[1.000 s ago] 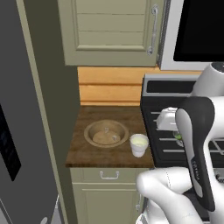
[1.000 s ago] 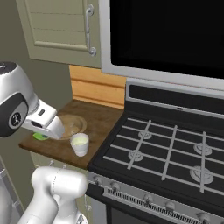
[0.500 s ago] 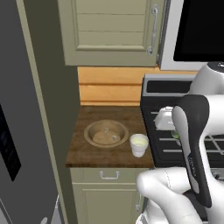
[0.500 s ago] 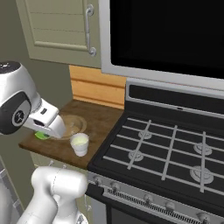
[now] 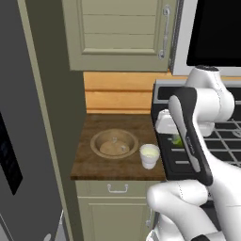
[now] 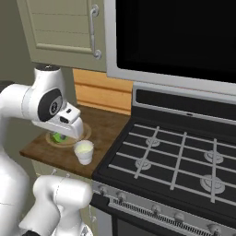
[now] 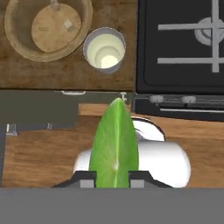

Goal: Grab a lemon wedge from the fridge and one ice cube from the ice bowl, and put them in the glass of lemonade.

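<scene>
Arm (image 5: pixel 188 136) rises from the base, elbow folded high, forearm angled forward and down. Wrist bent so the hand points downward over the counter edge beside the stove. Gripper (image 7: pixel 113 177) clamped narrow on a green lemon wedge (image 7: pixel 114 146); in the hand view the wedge stands upright between the two dark fingertips (image 7: pixel 85 178), pinched at its lower end. In the right base view the white hand (image 6: pixel 69 122) hangs low, the wedge (image 6: pixel 60 137) showing green just beneath it.
</scene>
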